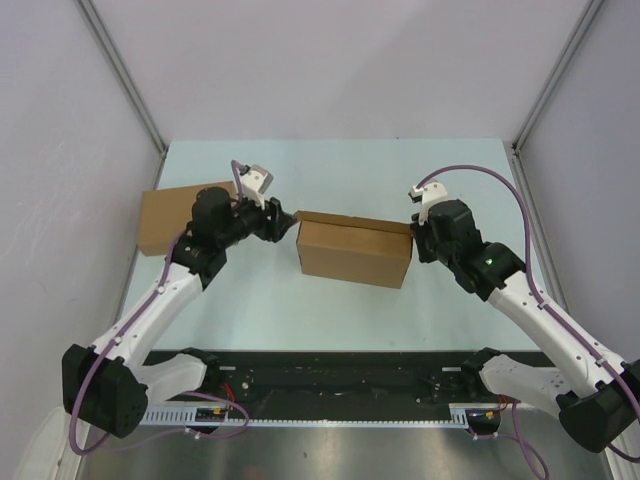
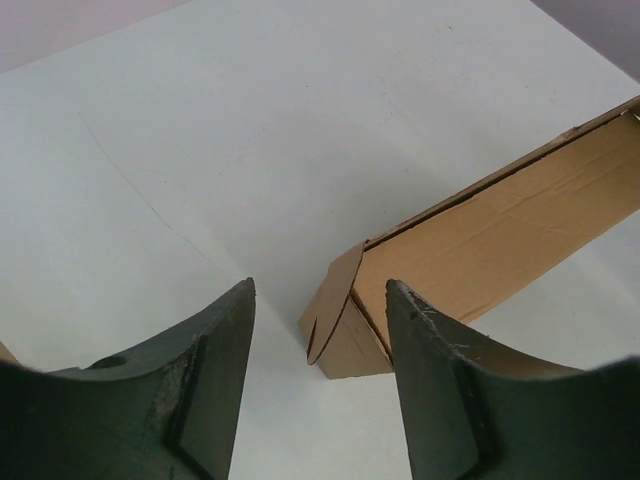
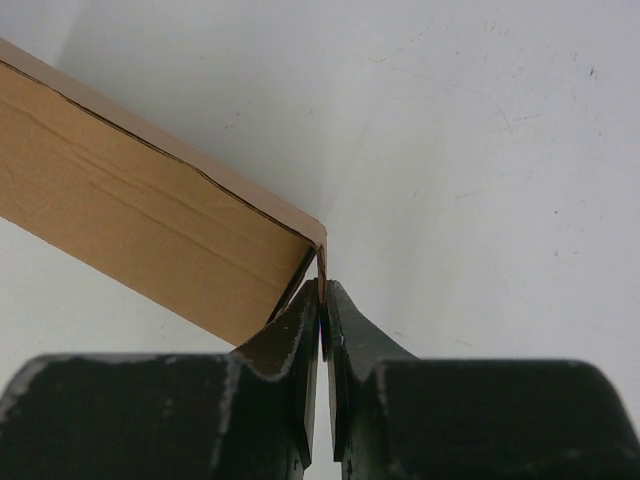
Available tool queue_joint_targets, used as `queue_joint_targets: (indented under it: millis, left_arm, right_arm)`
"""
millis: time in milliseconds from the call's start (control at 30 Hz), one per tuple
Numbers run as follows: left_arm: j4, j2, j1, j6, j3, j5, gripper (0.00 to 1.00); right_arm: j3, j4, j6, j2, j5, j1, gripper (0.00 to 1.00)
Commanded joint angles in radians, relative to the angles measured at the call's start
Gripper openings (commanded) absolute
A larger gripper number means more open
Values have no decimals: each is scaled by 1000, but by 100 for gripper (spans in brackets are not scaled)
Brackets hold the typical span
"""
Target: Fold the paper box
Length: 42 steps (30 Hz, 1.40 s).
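Note:
The paper box stands mid-table as a brown, shallow rectangular box. Open and holding nothing, my left gripper hovers just off the box's left end. In the left wrist view the open left gripper frames that end of the box, where a rounded flap sticks out loose. My right gripper is at the box's right end. Seen from the right wrist, the right gripper is shut on the thin edge of the end panel of the box.
A second plain brown cardboard box sits at the back left, behind my left arm. The pale table runs to grey walls on both sides, and a black rail with the arm bases lines the near edge.

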Motion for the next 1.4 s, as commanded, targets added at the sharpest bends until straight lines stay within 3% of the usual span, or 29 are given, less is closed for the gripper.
queue_joint_targets:
  millis: [0, 533, 700, 1067, 1367]
  left_arm:
    - [-13, -2, -24, 26, 16, -10, 58]
    - [-17, 58, -60, 35, 43, -27, 19]
    - [-8, 46, -93, -1, 26, -64, 13]
    - [-39, 24, -117, -66, 19, -145, 2]
    - [-77, 49, -125, -86, 48, -145, 0]
  right_arm:
    - [47, 24, -18, 0, 14, 3, 10]
    - [73, 12, 11, 25, -6, -9, 7]
    - [99, 7, 48, 35, -15, -9, 0]
    - [117, 22, 200, 60, -47, -27, 0]
    - [117, 62, 337, 106, -175, -138, 0]
